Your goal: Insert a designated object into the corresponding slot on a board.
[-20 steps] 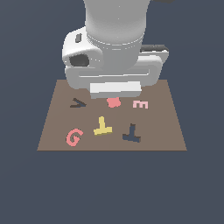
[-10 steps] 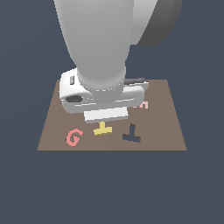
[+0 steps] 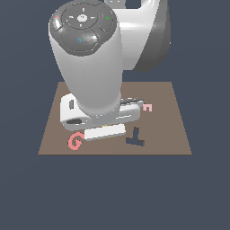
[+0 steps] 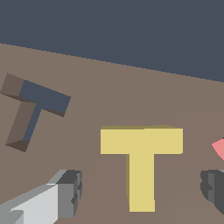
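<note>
A plain dark backdrop is surrounding the brown board (image 3: 175,117). The arm's bulk is hiding most of it in the exterior view, including the yellow T (image 4: 141,162). In the wrist view the T is lying flat between the wide-spread fingers (image 4: 65,192) of the gripper (image 4: 142,190), untouched, with the navy slot (image 4: 33,109) nearby

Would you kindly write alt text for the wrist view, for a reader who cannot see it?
A flat yellow T block lies on a brown board, between two open grey gripper fingertips. Off to one side is an empty dark T-shaped slot, and a pink piece shows at the edge.
</note>
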`<state>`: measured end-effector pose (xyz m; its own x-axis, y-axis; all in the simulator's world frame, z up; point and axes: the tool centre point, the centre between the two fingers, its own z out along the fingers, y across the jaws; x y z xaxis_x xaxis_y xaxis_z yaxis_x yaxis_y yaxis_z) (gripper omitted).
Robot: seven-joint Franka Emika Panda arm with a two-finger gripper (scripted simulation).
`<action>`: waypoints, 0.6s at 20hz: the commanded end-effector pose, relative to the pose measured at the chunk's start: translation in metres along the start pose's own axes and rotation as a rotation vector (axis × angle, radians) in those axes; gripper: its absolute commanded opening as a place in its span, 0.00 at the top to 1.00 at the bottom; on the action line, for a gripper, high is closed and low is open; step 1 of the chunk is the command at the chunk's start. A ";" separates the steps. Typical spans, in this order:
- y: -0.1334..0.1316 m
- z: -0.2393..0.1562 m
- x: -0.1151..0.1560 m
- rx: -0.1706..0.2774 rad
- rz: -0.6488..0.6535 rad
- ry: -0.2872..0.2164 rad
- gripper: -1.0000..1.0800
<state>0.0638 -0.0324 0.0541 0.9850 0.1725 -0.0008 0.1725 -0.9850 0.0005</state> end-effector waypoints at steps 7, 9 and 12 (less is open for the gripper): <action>0.002 0.006 0.003 0.001 -0.006 0.000 0.04; 0.002 0.011 0.003 0.001 -0.006 0.000 0.04; 0.002 0.020 0.004 0.000 -0.007 0.001 0.04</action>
<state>0.0678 -0.0335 0.0387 0.9839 0.1788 0.0005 0.1788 -0.9839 0.0002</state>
